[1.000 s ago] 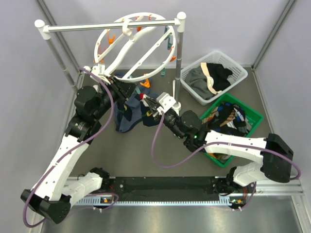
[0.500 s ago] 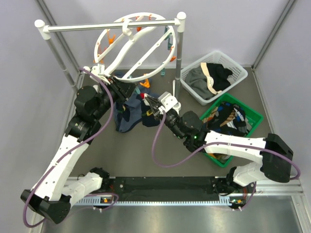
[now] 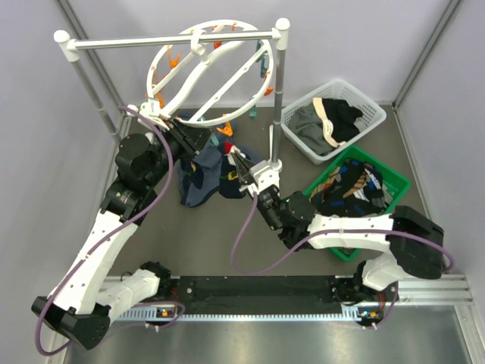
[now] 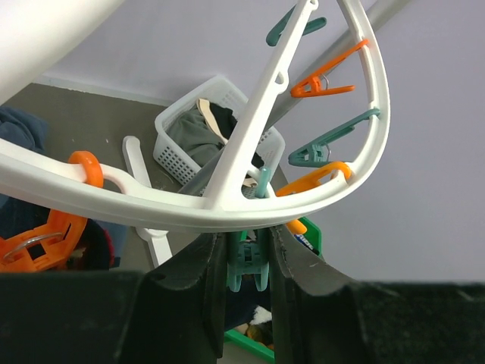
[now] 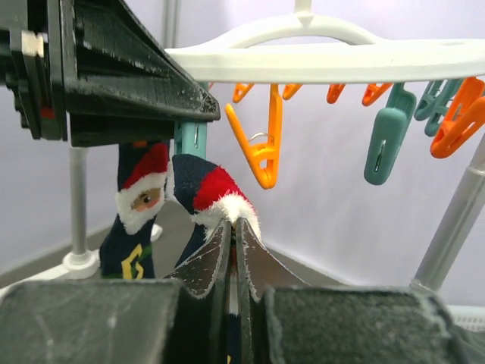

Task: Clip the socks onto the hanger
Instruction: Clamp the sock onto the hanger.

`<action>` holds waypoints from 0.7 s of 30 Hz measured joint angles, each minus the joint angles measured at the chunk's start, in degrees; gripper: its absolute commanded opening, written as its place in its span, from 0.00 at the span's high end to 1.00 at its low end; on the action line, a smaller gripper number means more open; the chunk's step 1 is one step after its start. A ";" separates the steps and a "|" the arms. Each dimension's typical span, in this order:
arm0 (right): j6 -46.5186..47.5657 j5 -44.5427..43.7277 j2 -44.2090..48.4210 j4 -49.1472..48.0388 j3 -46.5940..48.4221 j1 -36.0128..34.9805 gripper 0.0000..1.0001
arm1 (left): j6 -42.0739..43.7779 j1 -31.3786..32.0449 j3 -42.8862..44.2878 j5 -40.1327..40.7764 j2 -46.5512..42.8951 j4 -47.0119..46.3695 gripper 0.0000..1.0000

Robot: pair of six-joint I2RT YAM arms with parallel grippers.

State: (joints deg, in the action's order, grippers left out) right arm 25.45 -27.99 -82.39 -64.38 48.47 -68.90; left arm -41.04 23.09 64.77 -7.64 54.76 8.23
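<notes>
The dull grey-brown table top [image 3: 220, 227] is carrying a white plastic mesh basket [image 3: 364, 98] and a green plastic crate [image 3: 381, 164] (both holding clothes), while a crumpled blue-grey garment [image 3: 193, 188] is lying well to their left.

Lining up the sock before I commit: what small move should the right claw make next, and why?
Probably lift the right claw slightly toward the teal clip, feeding the cuff of the Santa sock into it. The left claw is pinching that clip on the hanger, and the cuff sits just below and beside the clip, apparently not yet inside.
</notes>
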 measured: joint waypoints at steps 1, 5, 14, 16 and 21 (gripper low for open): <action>1.42 -0.92 -1.16 -2.38 0.04 -0.33 1.00 | -0.28 0.00 0.00 0.00 0.00 0.00 1.00; 5.99 -3.21 -5.25 -6.84 0.11 -1.42 1.00 | -1.40 0.11 0.00 -0.02 0.02 -0.04 1.00; 12.09 -6.71 -10.12 -8.50 2.25 -2.62 1.00 | -2.84 0.28 0.00 -0.26 0.15 -0.37 1.00; 12.48 -6.99 -10.12 -9.01 2.67 -2.62 1.00 | -2.86 0.28 -0.02 -0.26 0.15 -0.44 1.00; 12.98 -8.02 -10.12 -9.79 2.99 -2.62 1.00 | -2.84 0.31 0.00 -0.22 0.15 -0.44 1.00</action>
State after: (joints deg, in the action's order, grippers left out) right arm 38.44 -36.01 -92.51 -74.17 51.46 -71.53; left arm -43.88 23.40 64.77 -7.86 54.92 7.79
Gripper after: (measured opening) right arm 0.009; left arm 0.278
